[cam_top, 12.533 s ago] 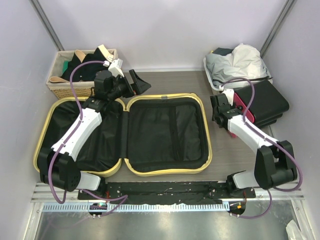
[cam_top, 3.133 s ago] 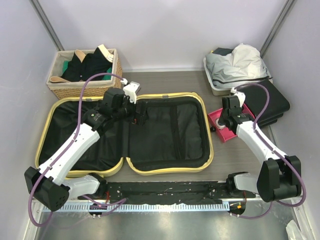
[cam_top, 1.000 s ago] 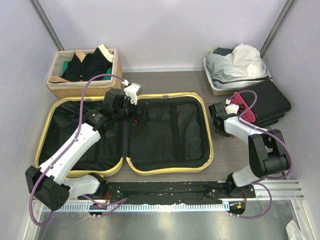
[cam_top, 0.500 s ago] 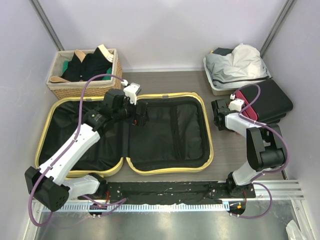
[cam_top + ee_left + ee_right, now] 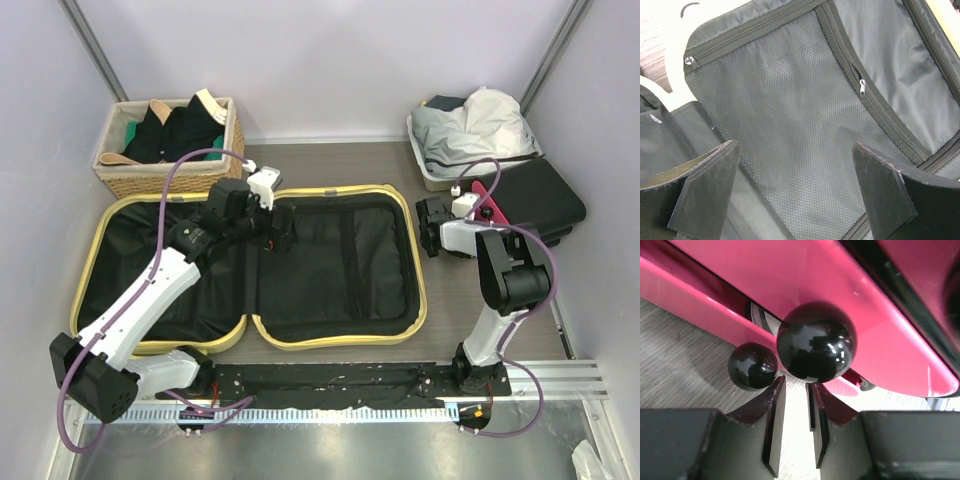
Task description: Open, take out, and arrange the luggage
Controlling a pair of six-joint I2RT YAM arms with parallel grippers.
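- We see our right pincer (image 5: pixel 795 426) with its two dark fingers (image 5: pixel 771 425) drawn almost together, only a thin slit of light between them.
- Just past the tips is a large glossy black ball (image 5: pixel 816 341), with a smaller black ball (image 5: pixel 752 366) beside it.
- Both sit against a pink shell (image 5: pixel 790 285), and the grey wood-grain counter (image 5: pixel 680 360) shows beneath.

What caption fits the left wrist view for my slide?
Open left gripper above the mesh zip pocket inside the luggage.

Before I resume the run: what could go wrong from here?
1. Right end effector is nearly shut beneath the pink item, beside its black ball: it holds nothing, it may bump the ball.
2. Left end effector hangs open over the mesh pocket of the luggage: it could snag the mesh or zipper pull.
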